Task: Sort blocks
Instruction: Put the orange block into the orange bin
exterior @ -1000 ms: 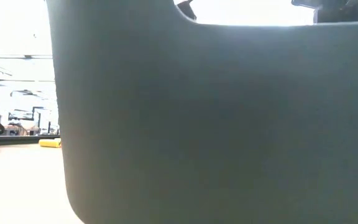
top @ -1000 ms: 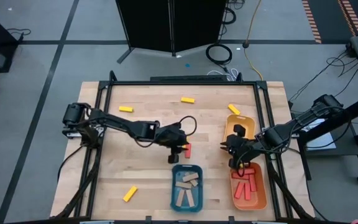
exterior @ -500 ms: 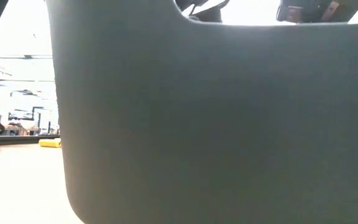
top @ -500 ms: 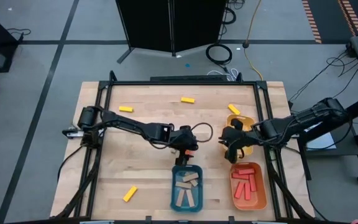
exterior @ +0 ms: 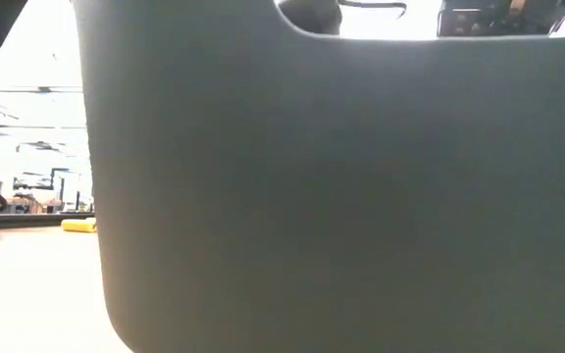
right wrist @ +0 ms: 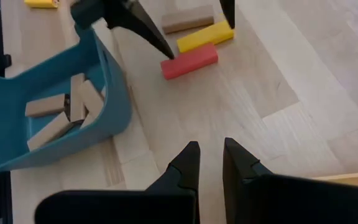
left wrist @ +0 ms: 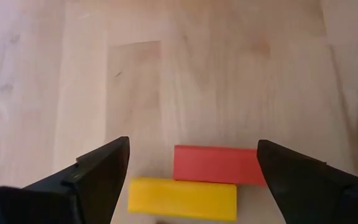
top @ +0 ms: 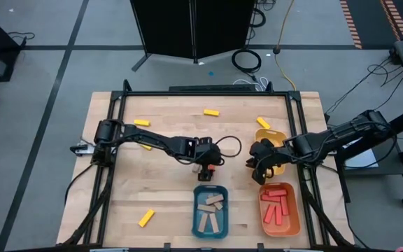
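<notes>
Left arm stretches in from the left edge of the high view to mid-frame, its left pincer (top: 209,166) low over the worktop (top: 166,189), just above the blue tray (top: 196,217). The left wrist view shows its fingers (left wrist: 98,171) spread wide, holding nothing, with a red block (left wrist: 216,165) and a yellow block (left wrist: 182,199) lying side by side, touching, on the wood between them. A tan block (right wrist: 187,19) lies just past the yellow one in the right wrist view.

Right arm comes in from the right, the right pincer (top: 261,168) sitting centre-right between the yellow tray (top: 259,134) and the orange tray (top: 296,217), fingertips nearly together, empty.

Low view is almost wholly blocked by a dark wall close to the lens; only one yellow block at far left (exterior: 78,225) shows there. More yellow blocks lie scattered along the worktop's upper part and at its lower left.
</notes>
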`<state>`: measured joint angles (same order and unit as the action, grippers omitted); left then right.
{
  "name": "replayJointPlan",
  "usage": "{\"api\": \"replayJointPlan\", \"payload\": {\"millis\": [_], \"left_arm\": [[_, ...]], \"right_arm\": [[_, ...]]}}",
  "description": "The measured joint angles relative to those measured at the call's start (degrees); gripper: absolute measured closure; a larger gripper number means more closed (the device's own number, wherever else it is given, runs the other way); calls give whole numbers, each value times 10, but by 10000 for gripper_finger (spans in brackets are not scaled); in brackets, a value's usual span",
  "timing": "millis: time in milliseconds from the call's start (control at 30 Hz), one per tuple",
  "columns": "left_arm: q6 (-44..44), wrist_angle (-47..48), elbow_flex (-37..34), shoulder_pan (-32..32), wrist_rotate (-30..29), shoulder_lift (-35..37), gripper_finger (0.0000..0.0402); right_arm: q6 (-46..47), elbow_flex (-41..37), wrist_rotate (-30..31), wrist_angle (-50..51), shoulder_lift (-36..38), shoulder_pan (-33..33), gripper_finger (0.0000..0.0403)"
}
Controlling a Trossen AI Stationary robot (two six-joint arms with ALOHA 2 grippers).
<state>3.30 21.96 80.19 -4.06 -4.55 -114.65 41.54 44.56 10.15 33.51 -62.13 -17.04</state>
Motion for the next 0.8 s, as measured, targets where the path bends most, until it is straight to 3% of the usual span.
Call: {"api": "replayJointPlan", "payload": {"millis": [133,800], "left_arm": [[45,-4,0,-2,4,-18,52],[24,-13,1,-13,20,-41,52]], "right_arm": [[0,0,0,-5,0,1,403],[-3,0,0,-5,0,1,403]]}}
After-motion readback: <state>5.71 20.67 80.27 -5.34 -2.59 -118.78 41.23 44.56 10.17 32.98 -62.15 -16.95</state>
